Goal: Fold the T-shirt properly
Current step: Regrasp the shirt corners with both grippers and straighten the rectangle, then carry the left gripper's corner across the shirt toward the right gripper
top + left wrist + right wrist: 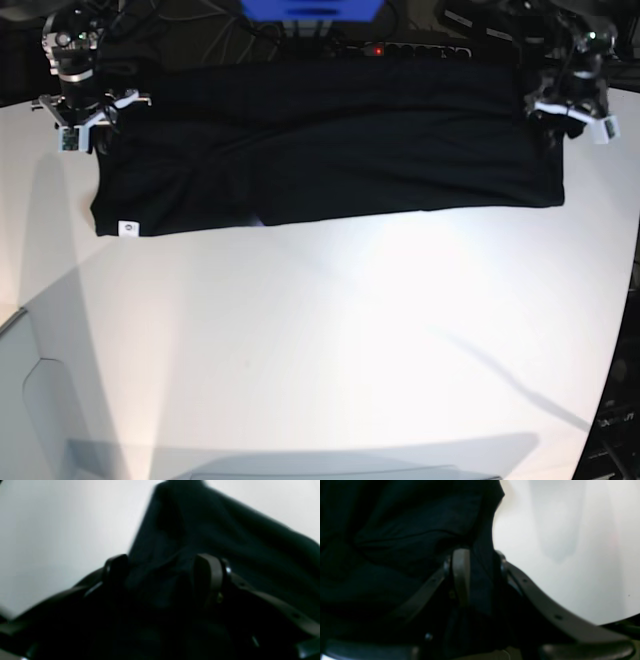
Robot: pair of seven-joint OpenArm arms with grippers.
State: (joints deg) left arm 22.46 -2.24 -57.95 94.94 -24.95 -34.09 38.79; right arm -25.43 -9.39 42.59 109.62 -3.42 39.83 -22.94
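The black T-shirt (330, 160) lies spread in a wide band across the far part of the white table (330, 340), plain side up, with a small white label (129, 228) at its near left corner. At the shirt's right end, my left gripper (570, 118) stands open; in the left wrist view its fingers (207, 575) are wide apart with loose dark cloth (212, 530) lying between them. My right gripper (80, 125) is at the shirt's far left corner. In the right wrist view it (480, 566) is part open over the shirt's edge (407, 530).
A blue object (310, 8), a power strip with a red light (378, 50) and cables sit behind the table's far edge. The table's right edge runs down past my left arm. Arm shadows cross the near half.
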